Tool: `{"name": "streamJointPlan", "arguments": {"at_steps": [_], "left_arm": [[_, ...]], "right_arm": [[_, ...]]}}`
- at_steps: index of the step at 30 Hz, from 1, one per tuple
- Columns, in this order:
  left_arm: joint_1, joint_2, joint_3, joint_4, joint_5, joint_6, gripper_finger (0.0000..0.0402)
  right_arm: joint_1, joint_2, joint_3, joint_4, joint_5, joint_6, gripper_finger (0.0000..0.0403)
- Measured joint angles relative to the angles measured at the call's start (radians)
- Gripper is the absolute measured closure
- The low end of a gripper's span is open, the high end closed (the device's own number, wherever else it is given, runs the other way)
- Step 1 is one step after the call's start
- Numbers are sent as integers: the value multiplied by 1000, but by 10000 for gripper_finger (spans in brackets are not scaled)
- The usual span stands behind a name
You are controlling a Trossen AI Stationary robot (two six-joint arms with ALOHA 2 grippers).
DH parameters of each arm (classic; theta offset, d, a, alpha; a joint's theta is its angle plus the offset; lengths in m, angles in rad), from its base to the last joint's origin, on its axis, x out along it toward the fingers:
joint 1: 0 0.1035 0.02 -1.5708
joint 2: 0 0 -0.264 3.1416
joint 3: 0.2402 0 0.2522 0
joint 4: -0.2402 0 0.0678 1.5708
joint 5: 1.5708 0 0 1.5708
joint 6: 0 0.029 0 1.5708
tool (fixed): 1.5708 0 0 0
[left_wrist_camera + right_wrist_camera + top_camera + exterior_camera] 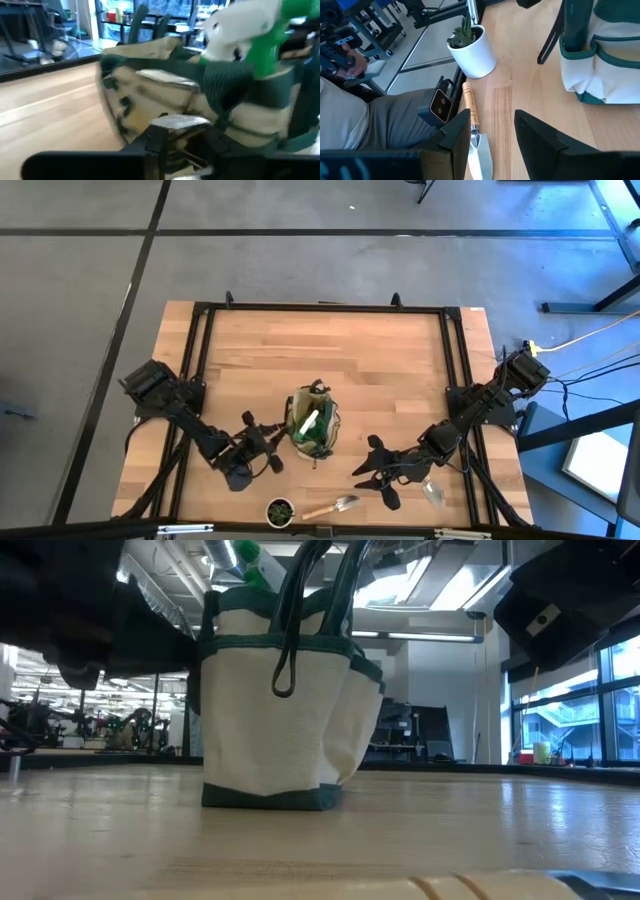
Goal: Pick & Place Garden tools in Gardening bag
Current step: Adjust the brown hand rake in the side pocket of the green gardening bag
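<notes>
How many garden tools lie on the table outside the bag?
2: a wooden-handled metal trowel beside the round potted plant, and a silvery metal tool by the right arm. Arms may hide others.

Overhead, tabletop-level and close wrist cameras all share the gardening bag (313, 430).

Likely robotics lab, framed workbench (330, 350), big windows (600, 710)

No writing, label, brand or number can be read anywhere here: nothing legible on the gardening bag (275, 730), the spray bottle (250, 30), or the white pot (470, 50).
</notes>
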Motion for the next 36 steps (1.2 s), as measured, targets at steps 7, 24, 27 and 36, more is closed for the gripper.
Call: {"name": "streamJointPlan", "arguments": {"at_steps": [7, 24, 27, 36], "left_arm": [[-16, -72, 0, 34, -57, 44, 351], [-16, -466, -5, -43, 33, 237, 351], [-16, -566, -5, -173, 86, 180, 351], [-16, -665, -5, -720, 216, -269, 351]], "right_arm": [[-1, 0, 0, 59, 0, -29, 247], [-51, 0, 0, 174, 0, -76, 247], [-63, 0, 0, 181, -3, -76, 247], [-98, 0, 0, 187, -34, -25, 247]]}}
